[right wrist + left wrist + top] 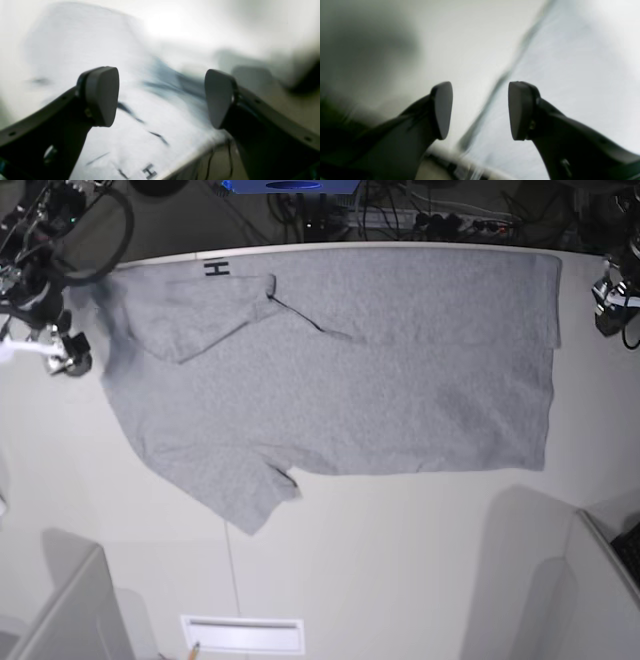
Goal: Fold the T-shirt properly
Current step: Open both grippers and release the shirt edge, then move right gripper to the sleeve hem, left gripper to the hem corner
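Lying spread across the far half of a white surface [400,560], seen from above in the base view: the T-shirt [400,370], heather grey, plain side up, its hem toward that view's right and its collar end toward the left. Folding over onto the body at the far left, one sleeve [205,315], with a black block letter "H" [216,269] showing at the far edge. Sticking out toward the near side, the other sleeve [255,495], flat on the surface. Hanging at the far left of the base view, just beside the collar end, the right end effector [161,97], pads standing wide apart with nothing between them; below it in the right wrist view, blurred grey cloth with black lettering. Sitting at the far right edge of the base view, just beyond the hem, the left end effector [480,110], pads likewise parted and gripping nothing, with the shirt's edge running blurred between them in the left wrist view.
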Controlling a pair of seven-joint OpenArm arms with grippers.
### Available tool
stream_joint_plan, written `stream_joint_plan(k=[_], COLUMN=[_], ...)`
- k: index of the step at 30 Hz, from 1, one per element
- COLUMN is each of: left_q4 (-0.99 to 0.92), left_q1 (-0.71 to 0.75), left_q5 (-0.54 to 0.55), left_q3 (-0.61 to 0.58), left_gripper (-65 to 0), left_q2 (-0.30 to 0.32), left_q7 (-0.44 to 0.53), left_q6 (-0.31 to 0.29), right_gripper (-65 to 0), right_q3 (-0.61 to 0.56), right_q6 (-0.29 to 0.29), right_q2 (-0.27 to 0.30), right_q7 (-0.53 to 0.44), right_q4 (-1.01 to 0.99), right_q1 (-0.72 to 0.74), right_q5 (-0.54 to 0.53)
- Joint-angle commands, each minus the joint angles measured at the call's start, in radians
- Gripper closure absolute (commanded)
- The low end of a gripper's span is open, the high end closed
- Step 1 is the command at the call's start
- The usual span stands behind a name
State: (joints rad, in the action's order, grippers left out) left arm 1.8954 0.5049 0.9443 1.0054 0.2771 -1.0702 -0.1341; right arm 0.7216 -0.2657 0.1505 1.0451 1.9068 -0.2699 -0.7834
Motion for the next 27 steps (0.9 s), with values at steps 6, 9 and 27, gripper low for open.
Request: stream_joint_plan(k=[6, 9, 27], left_q4=[0.033, 0.033, 0.025], left_q1=[-0.14, -0.19, -0.171], left_q5=[-0.001, -0.066, -0.112], left_q3=[-0.007, -0.049, -0.052], left_gripper=[-11.2, 0.0, 0.0], left_q2=[0.012, 0.017, 0.03], left_q7=[0.009, -0.031, -0.044], left_q6=[-0.002, -0.002, -0.003], right_gripper=[-39.2, -40.7, -41.7], right_q3=[-0.237, -0.345, -0.778], right_q6=[0.147, 0.247, 0.486], right_q2=[0.054, 0.06, 0.051], right_q7=[-0.016, -0.03, -0.412], right_q4=[-0.111, -0.238, -1.277], right_q1=[0.229, 0.377, 0.999], right_q5=[0.259, 0.347, 0.556])
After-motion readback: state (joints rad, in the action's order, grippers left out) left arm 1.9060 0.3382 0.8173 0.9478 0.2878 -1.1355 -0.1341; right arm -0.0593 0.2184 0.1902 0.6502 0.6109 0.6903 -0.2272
